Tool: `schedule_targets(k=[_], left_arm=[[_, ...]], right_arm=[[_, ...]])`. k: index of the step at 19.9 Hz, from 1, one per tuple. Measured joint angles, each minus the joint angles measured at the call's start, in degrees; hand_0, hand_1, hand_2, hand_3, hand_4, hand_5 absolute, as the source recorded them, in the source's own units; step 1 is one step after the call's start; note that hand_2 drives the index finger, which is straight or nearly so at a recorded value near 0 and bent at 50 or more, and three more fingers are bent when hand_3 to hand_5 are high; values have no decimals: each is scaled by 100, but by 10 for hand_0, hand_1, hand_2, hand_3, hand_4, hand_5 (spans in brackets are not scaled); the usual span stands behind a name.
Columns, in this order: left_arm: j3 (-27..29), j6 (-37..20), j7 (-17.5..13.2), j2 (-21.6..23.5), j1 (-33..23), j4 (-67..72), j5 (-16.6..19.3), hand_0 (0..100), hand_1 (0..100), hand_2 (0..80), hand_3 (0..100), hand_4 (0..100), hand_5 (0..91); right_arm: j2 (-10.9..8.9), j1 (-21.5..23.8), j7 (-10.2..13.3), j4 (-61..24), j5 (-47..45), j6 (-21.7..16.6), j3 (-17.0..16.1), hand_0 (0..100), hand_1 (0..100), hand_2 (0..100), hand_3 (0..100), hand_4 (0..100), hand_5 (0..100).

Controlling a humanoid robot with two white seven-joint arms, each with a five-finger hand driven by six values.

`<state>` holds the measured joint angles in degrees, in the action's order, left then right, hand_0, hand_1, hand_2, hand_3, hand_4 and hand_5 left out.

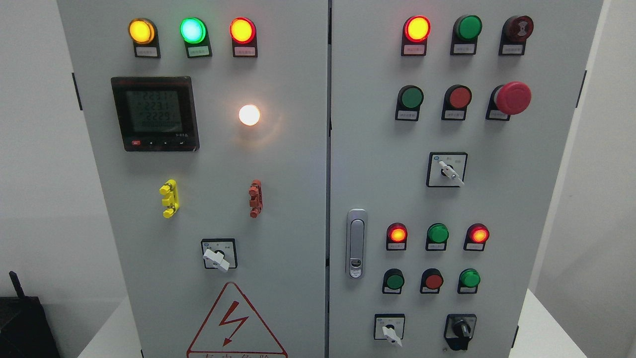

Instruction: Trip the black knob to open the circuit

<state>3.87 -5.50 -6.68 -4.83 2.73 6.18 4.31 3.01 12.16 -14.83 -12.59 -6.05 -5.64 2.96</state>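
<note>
Black knob (460,330) sits untouched at the cabinet's (497,209) lower right.

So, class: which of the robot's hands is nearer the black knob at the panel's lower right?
Neither can be judged: no hand or arm shows in the head view. The black knob sits untouched at the right door's bottom, right of a white selector switch.
</note>
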Motion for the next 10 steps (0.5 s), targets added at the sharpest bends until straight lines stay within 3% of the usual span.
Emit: schedule_targets(k=[10], left_arm=[[0,1,0,0,0,0,0,120,389,0,0,0,0]], right_arm=[[-123,519,212,-1345,-10,-37,11,0,289,0,281,72,0]])
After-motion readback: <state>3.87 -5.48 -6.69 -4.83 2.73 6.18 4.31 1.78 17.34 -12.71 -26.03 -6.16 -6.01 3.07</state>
